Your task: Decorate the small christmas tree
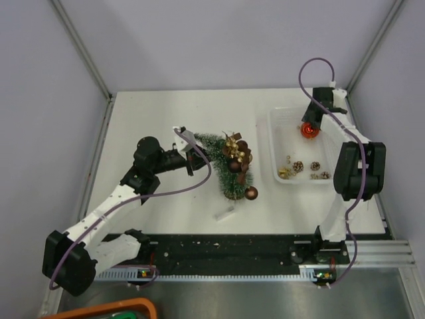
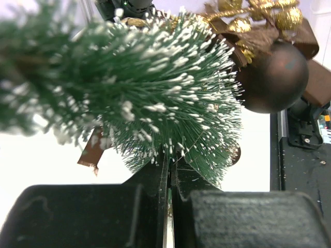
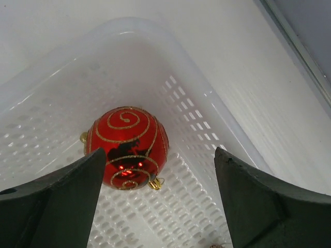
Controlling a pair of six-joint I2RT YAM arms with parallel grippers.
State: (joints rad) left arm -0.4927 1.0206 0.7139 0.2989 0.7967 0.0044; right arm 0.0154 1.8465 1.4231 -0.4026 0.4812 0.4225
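From above, the right claw [image 1: 309, 123] hangs spread open over the far end of the basket [image 1: 273, 147]. It holds nothing, and the red bauble [image 1: 308, 130] lies directly under it. The small christmas tree [image 1: 214, 151] is well apart from this claw, off to its left and back toward the arm bases, outside the basket. The left claw [image 1: 191, 147] is far nearer, right at the tree's top end. The tree's long axis runs on a slant. Its wooden disc [image 1: 232, 194] is at the near end, and the tip points away from the bases and leftward into the left claw. Whether it stands leaning or is bent over I cannot tell from here.

In the left wrist view the left claw [image 2: 168, 178] is pressed shut. The tree's bristles [image 2: 170, 98] run straight into the seam between its fingers, so it looks pinched on the tree. A brown bauble [image 2: 276, 77] and a gold sprig [image 2: 248, 15] hang on the tree ahead of this claw and to its right.

In the right wrist view the right claw [image 3: 160, 155] stands wide, gripping nothing. The red bauble [image 3: 126, 147] rests on the basket floor beyond the tips, nearer one finger than the other. The tree is out of this view. Once the bauble is gripped, the carry would likely have to run left and back toward the bases, to the flank of the tree that faces this claw.
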